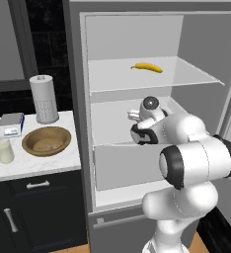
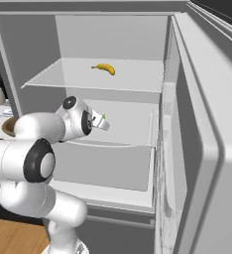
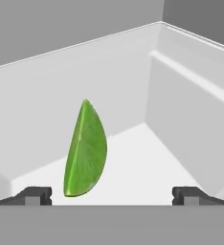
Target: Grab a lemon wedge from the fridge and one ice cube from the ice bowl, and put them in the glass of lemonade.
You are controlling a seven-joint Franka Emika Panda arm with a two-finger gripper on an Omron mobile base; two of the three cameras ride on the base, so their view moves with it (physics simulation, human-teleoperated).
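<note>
Three containers matter here, the fridge [image 1: 83,123], the ice bowl [image 1: 46,141] and the glass of lemonade. The fridge stands with its door [image 2: 207,149] swung wide, showing a white inside with clear shelves; a banana [image 1: 147,67] lies alone on the upper shelf [image 1: 186,74], well above the arm's hand. On the shelf below, inside the fridge, the lemon wedge [image 3: 85,150] stands on its edge, a thin yellow-green slice with its point up. The claw [image 3: 111,195] faces it with both dark fingertips [image 3: 33,195] spread far apart and nothing between them; the wedge sits nearer one fingertip and ahead of it, and contact cannot be judged. From the right base camera, only a small greenish tip [image 2: 103,116] shows at the end of the hand, too small to make out clearly. Left of the fridge, on the marble counter [image 1: 38,163], the wooden ice bowl holds pale contents that are too blurred to count. The glass of lemonade [image 1: 3,149] stands just beside the bowl, on the side away from the fridge, filled with pale liquid. A paper-towel roll [image 1: 44,99] rises behind the bowl, and a small box [image 1: 12,123] lies behind the glass. The counter's left end is cut off by the picture's edge.
</note>
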